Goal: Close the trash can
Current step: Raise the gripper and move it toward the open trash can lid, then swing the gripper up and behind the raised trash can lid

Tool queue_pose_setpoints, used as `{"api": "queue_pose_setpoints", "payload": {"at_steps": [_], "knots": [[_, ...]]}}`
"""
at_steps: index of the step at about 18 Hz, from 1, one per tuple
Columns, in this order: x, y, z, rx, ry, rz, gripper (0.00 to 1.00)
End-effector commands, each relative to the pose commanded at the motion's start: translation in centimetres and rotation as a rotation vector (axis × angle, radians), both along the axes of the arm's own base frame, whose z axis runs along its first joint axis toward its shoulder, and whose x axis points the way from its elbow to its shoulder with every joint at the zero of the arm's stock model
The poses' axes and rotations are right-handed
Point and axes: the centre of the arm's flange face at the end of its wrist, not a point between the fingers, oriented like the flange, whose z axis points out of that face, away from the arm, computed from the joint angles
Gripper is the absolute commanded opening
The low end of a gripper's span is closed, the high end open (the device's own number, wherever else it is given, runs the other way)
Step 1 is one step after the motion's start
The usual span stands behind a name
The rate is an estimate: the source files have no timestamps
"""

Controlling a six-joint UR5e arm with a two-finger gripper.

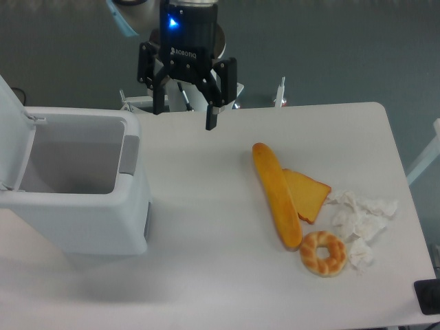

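Approach step, lid not yet touched; large boxy white plastic trash can (75, 189) sits left of frame on the white surface (206, 227), lid upright; black gripper (185, 113) top centre, fingers wide, empty; next, reach left behind lid and push it down.
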Motion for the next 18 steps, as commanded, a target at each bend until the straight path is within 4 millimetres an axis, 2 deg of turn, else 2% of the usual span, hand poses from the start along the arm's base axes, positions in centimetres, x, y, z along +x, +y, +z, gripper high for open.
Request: {"api": "queue_pose_setpoints", "payload": {"at_steps": [18], "knots": [[1.9,0.9,0.3,0.087,-0.28,0.235,1.0]]}}
